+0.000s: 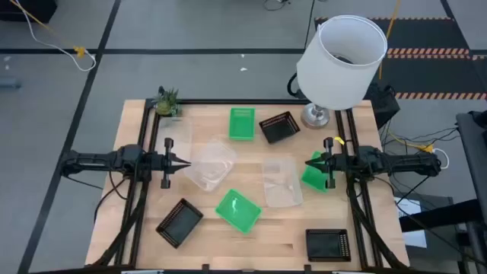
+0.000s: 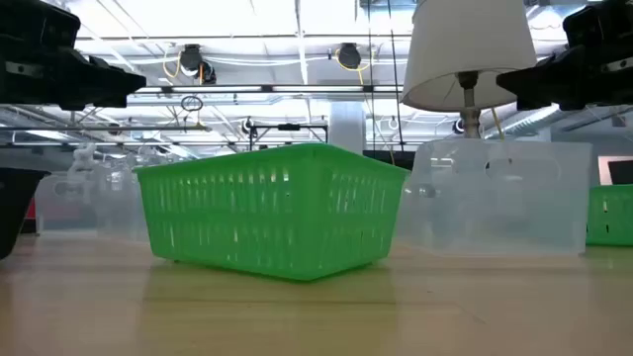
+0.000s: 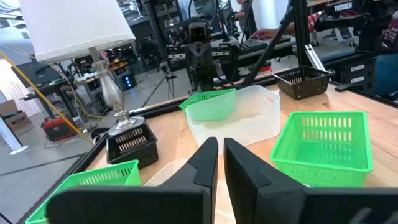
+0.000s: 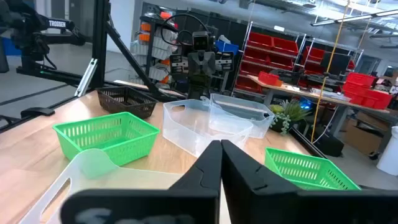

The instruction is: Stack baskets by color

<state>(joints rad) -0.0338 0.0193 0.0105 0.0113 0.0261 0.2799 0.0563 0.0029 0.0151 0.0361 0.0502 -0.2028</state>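
Note:
Three green baskets lie on the table: one at the far middle [image 1: 242,123], one near the middle [image 1: 238,210], and one at the right [image 1: 313,178], partly under my right gripper. Black baskets sit at the far middle [image 1: 278,127], near left [image 1: 179,222] and near right [image 1: 328,244]. Clear baskets rest in the middle [image 1: 211,164] and to its right [image 1: 280,183]. My left gripper [image 1: 185,163] hangs shut beside the clear baskets, above the table. My right gripper [image 1: 310,162] hangs shut above the right green basket's edge. The two point toward each other.
A white lamp [image 1: 340,57] stands at the table's far right corner, its shade overhanging the far edge. A small potted plant [image 1: 167,101] sits at the far left corner. Bare wood shows along the near edge, between the near black baskets.

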